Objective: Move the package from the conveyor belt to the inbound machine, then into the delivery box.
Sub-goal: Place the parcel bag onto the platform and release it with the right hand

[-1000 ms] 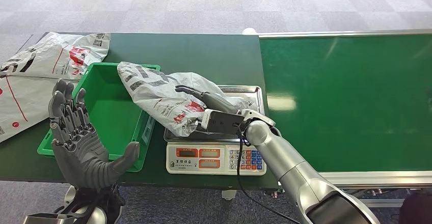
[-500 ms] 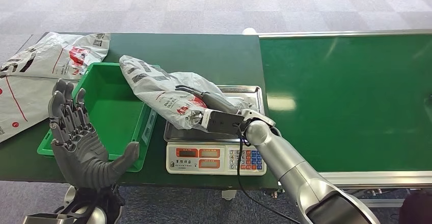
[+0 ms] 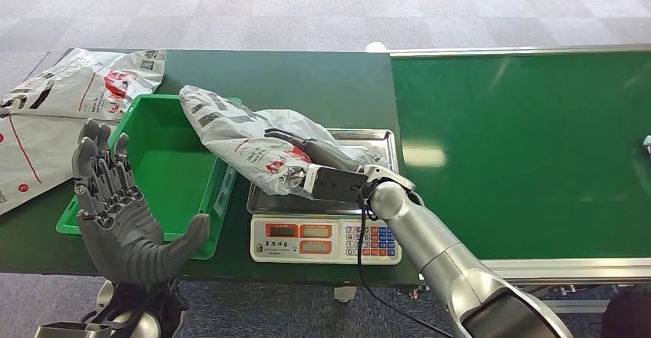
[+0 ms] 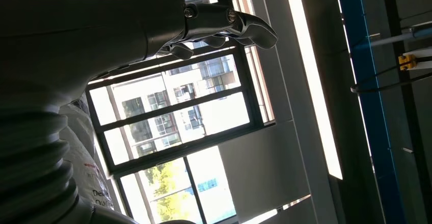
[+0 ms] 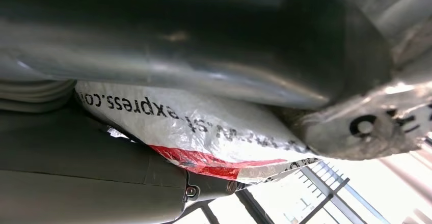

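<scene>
Package (image 3: 246, 138) lifted slightly, right robot hand (image 3: 307, 157) gripping it over scale (image 3: 326, 234), left robot hand (image 3: 123, 207) open

Scale (image 3: 325, 238) sits between bin (image 3: 165, 200) on left and conveyor belt (image 3: 530, 154) on right.

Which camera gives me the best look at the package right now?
The head view: it shows the whole package, held by the right hand over the scale. Right wrist view shows only a close strip of printed plastic; left wrist view, an edge.
</scene>
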Action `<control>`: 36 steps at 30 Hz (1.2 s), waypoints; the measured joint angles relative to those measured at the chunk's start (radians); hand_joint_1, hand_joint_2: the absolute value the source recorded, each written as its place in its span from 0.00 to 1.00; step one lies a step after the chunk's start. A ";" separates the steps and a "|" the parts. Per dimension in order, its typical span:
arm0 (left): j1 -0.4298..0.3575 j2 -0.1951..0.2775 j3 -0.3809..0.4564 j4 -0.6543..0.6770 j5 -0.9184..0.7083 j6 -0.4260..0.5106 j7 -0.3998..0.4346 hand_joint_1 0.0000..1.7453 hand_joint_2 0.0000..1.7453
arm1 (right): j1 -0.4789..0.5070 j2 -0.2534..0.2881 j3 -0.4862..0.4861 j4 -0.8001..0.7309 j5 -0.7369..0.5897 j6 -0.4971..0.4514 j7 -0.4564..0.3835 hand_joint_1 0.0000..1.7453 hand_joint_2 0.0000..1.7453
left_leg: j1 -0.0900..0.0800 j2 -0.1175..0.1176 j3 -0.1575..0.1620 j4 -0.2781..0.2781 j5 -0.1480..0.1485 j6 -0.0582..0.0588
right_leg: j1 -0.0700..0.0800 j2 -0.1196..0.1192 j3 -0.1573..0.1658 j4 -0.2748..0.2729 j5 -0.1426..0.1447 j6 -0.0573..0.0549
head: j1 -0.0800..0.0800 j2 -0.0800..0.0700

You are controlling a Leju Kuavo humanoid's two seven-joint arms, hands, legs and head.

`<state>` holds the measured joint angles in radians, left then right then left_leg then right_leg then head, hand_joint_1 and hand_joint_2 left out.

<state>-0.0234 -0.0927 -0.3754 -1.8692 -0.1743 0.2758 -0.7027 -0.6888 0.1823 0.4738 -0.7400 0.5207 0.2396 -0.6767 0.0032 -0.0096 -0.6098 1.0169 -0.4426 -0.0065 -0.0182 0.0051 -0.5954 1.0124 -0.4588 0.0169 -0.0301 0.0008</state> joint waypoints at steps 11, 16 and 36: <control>0.000 0.000 0.000 0.000 0.000 0.000 0.000 0.00 1.00 | -0.001 0.000 0.000 0.001 0.000 0.000 0.000 0.00 0.00 | 0.000 0.000 0.000 0.000 0.000 0.000 | 0.000 0.000 0.000 0.000 0.000 0.000 | 0.000 0.000; 0.000 0.000 0.000 0.000 0.000 0.000 0.000 0.00 1.00 | -0.001 0.000 0.000 0.001 0.000 0.000 0.000 0.00 0.00 | 0.000 0.000 0.000 0.000 0.000 0.000 | 0.000 0.000 0.000 0.000 0.000 0.000 | 0.000 0.000; 0.000 0.000 0.000 0.000 0.000 0.000 0.000 0.00 1.00 | -0.001 0.000 0.000 0.001 0.000 0.000 0.000 0.00 0.00 | 0.000 0.000 0.000 0.000 0.000 0.000 | 0.000 0.000 0.000 0.000 0.000 0.000 | 0.000 0.000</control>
<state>-0.0234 -0.0927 -0.3754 -1.8692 -0.1743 0.2758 -0.7027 -0.6900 0.1827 0.4738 -0.7389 0.5207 0.2397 -0.6767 0.0032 -0.0096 -0.6098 1.0169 -0.4426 -0.0065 -0.0182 0.0051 -0.5954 1.0124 -0.4588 0.0169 -0.0301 0.0008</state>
